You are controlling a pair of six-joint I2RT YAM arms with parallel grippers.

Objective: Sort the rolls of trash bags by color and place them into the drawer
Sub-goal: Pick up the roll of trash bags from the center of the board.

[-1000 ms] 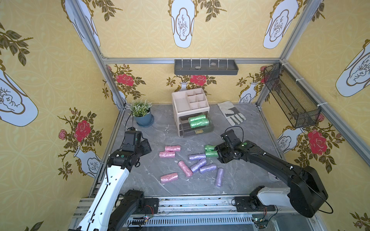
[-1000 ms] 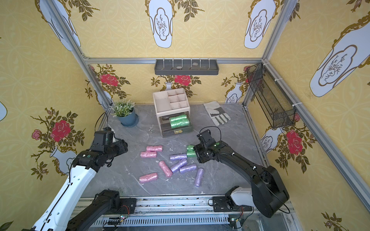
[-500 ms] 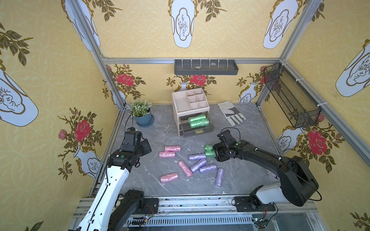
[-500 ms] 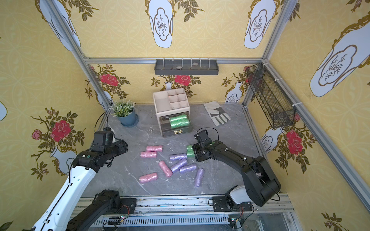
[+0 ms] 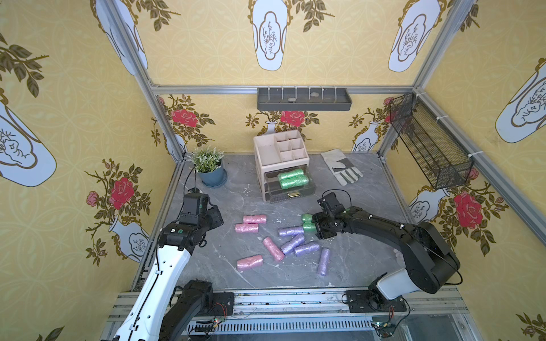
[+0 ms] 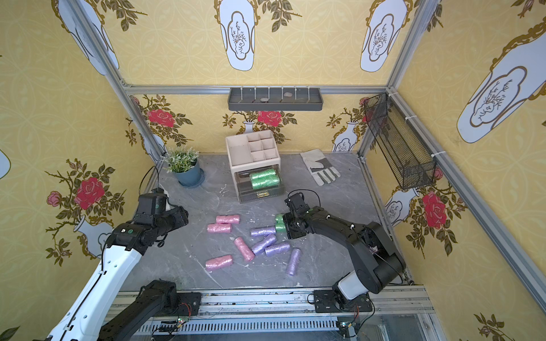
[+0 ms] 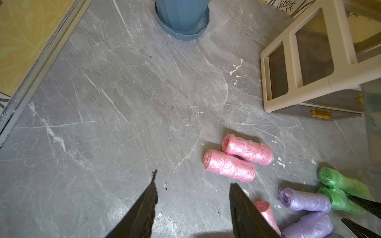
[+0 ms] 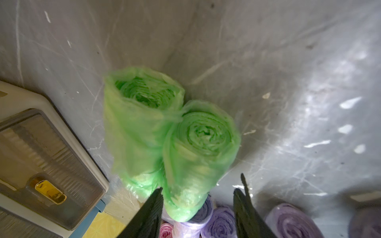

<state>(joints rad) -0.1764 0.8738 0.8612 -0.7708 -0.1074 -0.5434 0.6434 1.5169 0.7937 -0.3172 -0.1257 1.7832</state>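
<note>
Near the middle of a top view, the right hand (image 5: 313,227) is low over the bench (image 5: 230,203). Its fingers stand apart around the near end of one green roll (image 5: 309,227). The right wrist view shows this roll close to one finger, with a clear gap before the other finger, so the hand is open and does not squeeze it. The roll looks blurred there. A second green roll (image 5: 306,218) lies touching the first, just above it in the frame. Just left of the hand and below it, four purple rolls (image 5: 292,243) lie on the bench, one of them a little apart toward the lower right. Further left are four pink rolls (image 5: 254,219): two side by side, two lower down. Above the hand in the frame stands the chest (image 5: 267,152), with one drawer (image 5: 271,180) pulled out. Two more green rolls (image 5: 291,175) lie in it, side by side. At the left of the frame the left hand (image 7: 193,178) hangs over bare bench, fingers wide apart, with nothing between them.
</note>
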